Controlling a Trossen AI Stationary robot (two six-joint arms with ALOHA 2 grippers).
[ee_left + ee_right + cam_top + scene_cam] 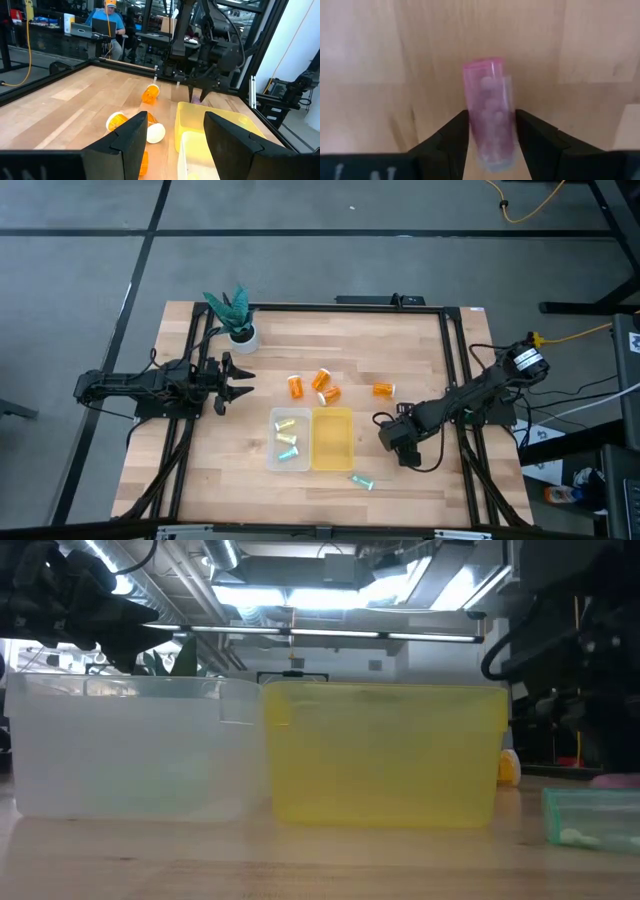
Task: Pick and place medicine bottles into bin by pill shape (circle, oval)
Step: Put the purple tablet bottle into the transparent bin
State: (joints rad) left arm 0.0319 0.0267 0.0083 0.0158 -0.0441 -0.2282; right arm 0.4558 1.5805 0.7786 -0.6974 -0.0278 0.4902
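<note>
My right gripper [386,432] is low over the table just right of the yellow bin [332,452], shut on a pink-purple vial [487,100] with pale pills inside. My left gripper [238,380] is open and empty at the table's left, near the plant pot, pointing toward several orange white-capped bottles [322,386] that lie on their sides. Another orange bottle [384,389] lies farther right. Two yellow-green vials [286,425] and a teal one [289,448] lie in the clear bin [274,462]. A teal vial [361,481] lies near the table's front edge. My right gripper pinches the vial's two long sides [470,125] between its two fingers, toward one end. The fingers come from above, pointing down, and lie across the vial. The vial lies level along the wood; in the low view it [612,780] shows at table height, and I cannot tell whether it is lifted.
A white pot with a green plant [240,330] stands at the far left corner. The clear and yellow bins stand side by side at the table's middle front. A black frame [455,360] runs round the tabletop. A person sits at a desk beyond the table [107,22].
</note>
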